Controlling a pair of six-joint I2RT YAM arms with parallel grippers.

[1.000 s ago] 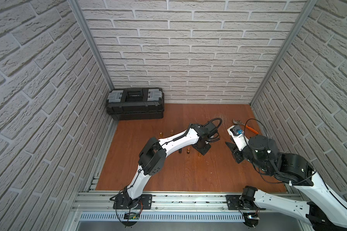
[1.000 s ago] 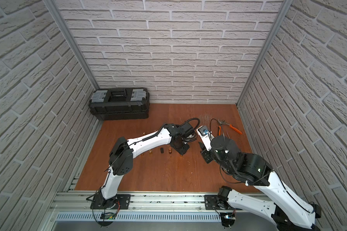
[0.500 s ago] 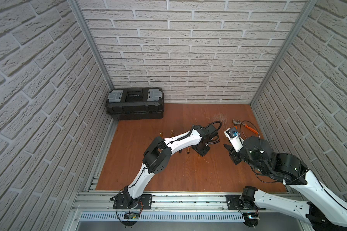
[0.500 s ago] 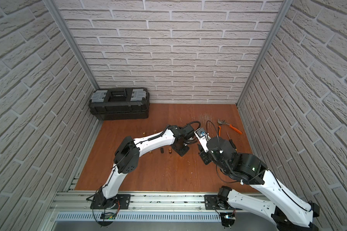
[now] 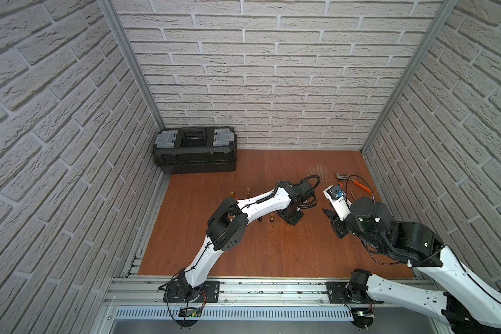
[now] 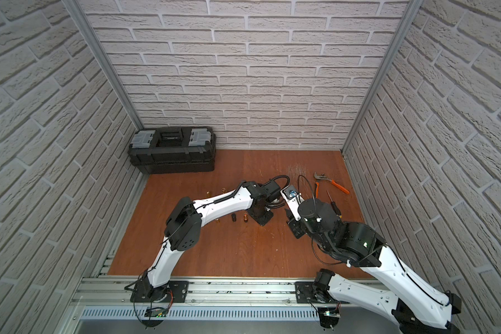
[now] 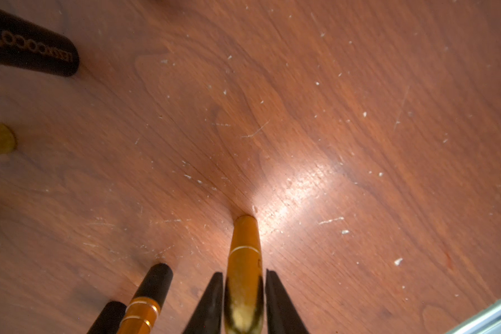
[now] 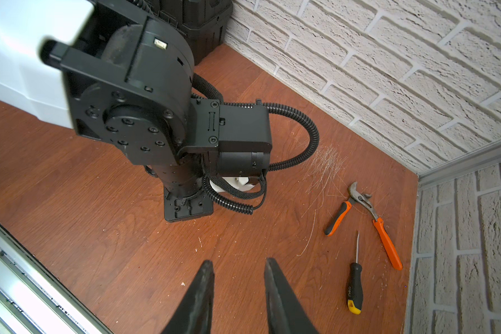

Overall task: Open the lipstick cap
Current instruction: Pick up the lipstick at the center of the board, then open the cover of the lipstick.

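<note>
The left pincer (image 7: 243,273) pinches the gold lipstick (image 7: 245,254) high up, one finger on each side. The lipstick stands on the bench (image 7: 330,115). It is shiny and smooth, so it may slip out. If the pincer pulls up now, the whole lipstick may lift, because nothing holds its bottom. It may also tip and hit the black and gold lipstick (image 7: 145,300) just beside it. Farther off, the right pincer (image 8: 238,261) is spread a little and holds nothing, too far away to help.
</note>
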